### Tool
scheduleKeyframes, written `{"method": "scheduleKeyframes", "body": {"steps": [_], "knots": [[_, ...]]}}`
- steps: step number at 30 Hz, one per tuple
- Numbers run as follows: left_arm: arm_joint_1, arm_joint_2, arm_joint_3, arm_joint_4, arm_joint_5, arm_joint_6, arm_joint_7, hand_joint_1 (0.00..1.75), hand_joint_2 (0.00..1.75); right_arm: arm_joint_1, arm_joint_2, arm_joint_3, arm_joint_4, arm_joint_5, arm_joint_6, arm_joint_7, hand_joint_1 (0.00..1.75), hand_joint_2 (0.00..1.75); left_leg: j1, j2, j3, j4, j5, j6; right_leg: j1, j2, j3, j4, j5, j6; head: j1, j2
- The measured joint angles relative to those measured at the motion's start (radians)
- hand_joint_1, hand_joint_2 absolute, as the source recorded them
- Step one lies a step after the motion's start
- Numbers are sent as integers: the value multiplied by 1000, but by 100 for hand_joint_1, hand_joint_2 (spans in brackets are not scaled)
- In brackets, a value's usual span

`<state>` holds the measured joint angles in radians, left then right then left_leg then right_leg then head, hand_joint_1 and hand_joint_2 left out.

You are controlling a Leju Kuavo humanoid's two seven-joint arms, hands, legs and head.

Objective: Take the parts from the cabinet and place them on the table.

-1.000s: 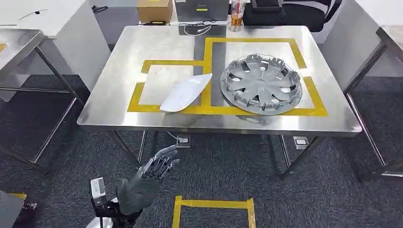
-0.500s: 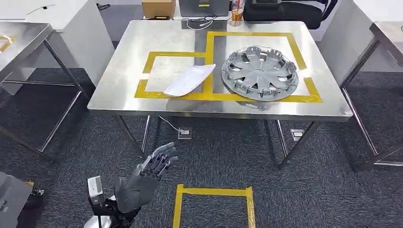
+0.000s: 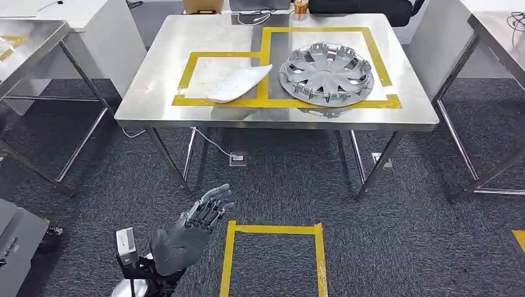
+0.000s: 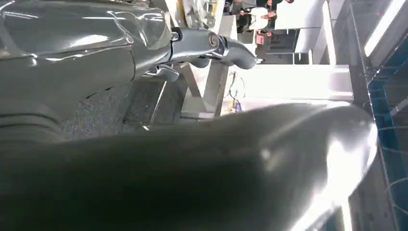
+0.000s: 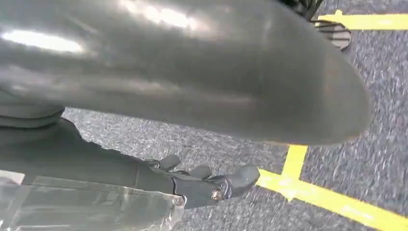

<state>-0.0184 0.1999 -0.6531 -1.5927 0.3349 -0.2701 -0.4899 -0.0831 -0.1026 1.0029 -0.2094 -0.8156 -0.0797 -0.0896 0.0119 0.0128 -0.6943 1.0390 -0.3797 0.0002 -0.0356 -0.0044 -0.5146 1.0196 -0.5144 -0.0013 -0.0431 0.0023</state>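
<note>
On the steel table (image 3: pixel 155 105) ahead lie two parts. A white curved panel (image 3: pixel 240 83) rests across the yellow tape of the left marked box. A silver wheel cover (image 3: pixel 326 73) sits in the right marked box. My left hand (image 3: pixel 189 232) hangs low at the left over the carpet, well short of the table, fingers apart and holding nothing. The left wrist view shows its fingers (image 4: pixel 211 45) stretched out, nothing in them. My right hand (image 5: pixel 207 185) hangs above the carpet with its fingers loosely extended and nothing in it.
A yellow tape square (image 3: pixel 272 230) marks the carpet just in front of me. Other steel tables stand at the left (image 3: pixel 31 37) and right (image 3: pixel 495 31). A cardboard box (image 3: pixel 201 6) and other items sit beyond the table's far edge.
The camera has drawn back from the table, which now looks farther off and higher in the picture. The parts lie as before. My left hand keeps its pose.
</note>
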Motion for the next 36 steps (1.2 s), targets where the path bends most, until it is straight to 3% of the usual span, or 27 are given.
{"method": "scheduleKeyframes", "body": {"steps": [2,4,6,8,9,10,11,12,14,15,16,18,19,20,21,23,24,25,26,27,28,29,30,31,33,34,36], "knots": [[-2,0,0,0,1,3,0,0,0,0,-1,-4,0,0,0,-2,0,0,1,-3,-26,125,-132,-11,1,0,-24,1,23,-9,0,0],[-2,0,0,0,2,8,2,0,0,1,-2,-5,0,0,0,-5,0,0,1,-3,-43,260,-194,-13,6,0,-50,3,48,-10,1,0],[-2,0,0,0,2,9,2,0,0,5,-2,-6,0,0,0,-6,0,0,1,-3,0,260,-153,-6,12,0,-79,3,69,-8,0,0],[-4,0,0,0,2,9,2,0,0,6,-2,-6,0,0,0,-6,0,0,-5,-9,119,109,-107,18,19,2,-98,3,88,-6,0,0],[-7,0,1,-1,2,9,2,0,0,5,1,-6,-1,0,0,-7,0,0,-12,-15,177,21,-125,36,15,2,-101,3,97,-6,0,0],[-10,0,1,-3,2,9,2,0,0,6,5,-6,-4,0,0,-8,0,0,-13,-13,210,-37,-151,41,20,2,-106,1,106,5,4,0],[-11,0,0,-4,2,9,2,0,0,7,4,-6,-4,-2,0,-10,0,0,-19,-14,204,-31,-142,36,10,0,-108,-5,116,15,2,0],[-14,1,0,-5,3,9,2,0,0,7,2,-7,-4,-2,0,-11,0,0,-27,-15,200,-34,-135,40,3,0,-109,-8,124,21,-1,0],[-16,0,-1,-5,3,9,2,0,0,10,4,-7,-5,-3,0,-12,0,0,-28,-12,188,-68,-98,56,10,2,-111,-22,145,31,0,0],[-19,0,-1,-5,3,9,3,0,0,12,0,-7,-5,-3,0,-14,0,0,-20,-5,196,-87,-75,50,10,1,-125,-13,126,28,1,0],[-21,0,-1,-5,3,9,2,0,0,13,1,-7,-5,-3,0,-14,0,0,-19,-6,182,-95,-56,67,10,2,-138,23,70,18,7,0],[-21,-2,-2,-5,6,10,2,0,0,11,-2,-8,-5,-4,0,-15,0,0,-20,-5,147,-94,-29,64,10,3,-177,160,-32,9,9,0],[-20,-2,-3,-5,6,9,2,0,0,11,-4,-8,-5,-4,0,-15,0,0,-21,-5,129,-93,-15,62,9,3,-188,230,-56,16,8,0],[-20,-2,-4,-5,6,9,2,0,0,12,-5,-8,-5,-4,0,-15,0,0,-20,-4,110,-90,-3,60,8,3,-187,270,-52,28,9,0],[-20,-2,-4,-5,6,9,2,0,0,12,-7,-9,-5,-4,0,-15,0,0,-19,-4,90,-85,9,57,6,2,-166,267,-26,44,9,0],[-19,-2,-5,-5,6,9,2,0,0,12,-11,-10,-5,-4,0,-15,0,0,-13,-3,48,-67,28,46,-2,2,-68,148,34,72,8,0],[-20,-2,-5,-5,6,10,2,0,0,10,-12,-10,-5,-4,0,-15,0,0,-12,-3,30,-52,34,38,-6,2,-6,59,23,73,9,0],[-20,-2,-4,-5,5,11,2,0,0,8,-11,-10,-6,-4,0,-16,0,0,-15,-2,11,-39,39,30,8,3,44,-19,-24,61,11,0],[-17,-2,-5,-5,3,14,2,0,0,10,-14,-11,-6,-4,0,-16,0,0,-15,1,10,-39,49,25,10,6,30,-11,-22,38,4,0],[-18,-2,-6,-5,0,18,1,0,0,14,-15,-11,-6,-4,0,-18,0,0,-12,1,7,-34,56,20,11,8,20,-17,-20,35,8,0],[-17,-2,-7,-3,-2,24,2,0,0,15,-14,-11,-6,-3,0,-18,0,0,-9,-1,5,-41,71,14,17,8,13,-9,-12,25,6,0],[-15,-1,-8,-1,-12,37,6,0,0,18,-14,-10,-6,-3,0,-17,0,0,-8,-3,0,-43,80,7,9,7,5,-15,0,12,7,0],[-15,2,-9,4,-30,58,14,0,0,16,-12,-10,-6,-2,0,-18,0,0,-4,-5,-10,-34,51,1,5,3,5,-14,11,4,7,0],[-15,3,-11,15,-46,77,24,0,0,16,-13,-10,-6,-2,0,-18,0,0,-3,-8,-16,0,-6,-6,4,2,-5,-14,21,-6,2,0],[-15,5,-14,52,-87,128,45,0,0,16,-13,-10,-6,-2,1,-18,0,0,2,-8,-42,147,-121,-17,5,1,-25,-13,40,-9,1,0],[-15,4,-16,85,-115,158,49,0,0,17,-13,-10,-6,-2,1,-18,0,0,3,-8,-51,220,-156,-20,6,1,-37,-12,50,-8,1,0],[-14,4,-19,157,-169,212,67,0,0,17,-12,-10,-6,-2,2,-18,0,0,5,-8,-27,257,-148,-21,6,1,-65,-12,71,-5,1,0]]}}
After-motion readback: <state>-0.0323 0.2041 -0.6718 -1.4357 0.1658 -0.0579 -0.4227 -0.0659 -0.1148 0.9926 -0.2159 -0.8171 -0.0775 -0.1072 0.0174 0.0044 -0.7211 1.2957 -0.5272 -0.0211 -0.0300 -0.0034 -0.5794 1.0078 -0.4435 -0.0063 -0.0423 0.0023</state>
